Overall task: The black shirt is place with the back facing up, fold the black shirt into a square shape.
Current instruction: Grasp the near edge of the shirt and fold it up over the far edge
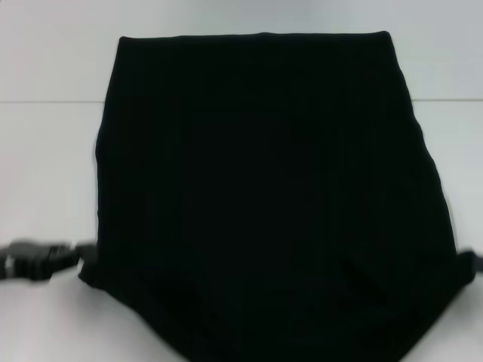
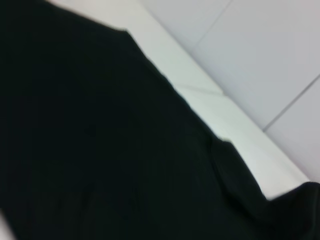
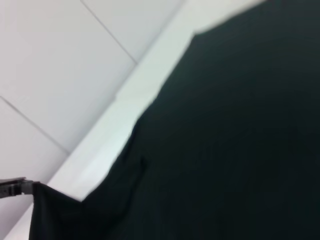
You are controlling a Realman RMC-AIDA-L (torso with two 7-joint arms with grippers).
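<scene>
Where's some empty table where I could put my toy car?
Bare white table runs down both sides of the black shirt and in a strip beyond its far edge. The shirt fills the middle. It is crowded at the near corners: the left gripper grips one corner, the right gripper is at the other.

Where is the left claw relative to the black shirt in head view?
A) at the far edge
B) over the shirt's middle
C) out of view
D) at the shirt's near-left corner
D: the left claw sits at the near-left corner of the black shirt, at the fabric's edge; whether it actually pinches the cloth cannot be made out.
</scene>
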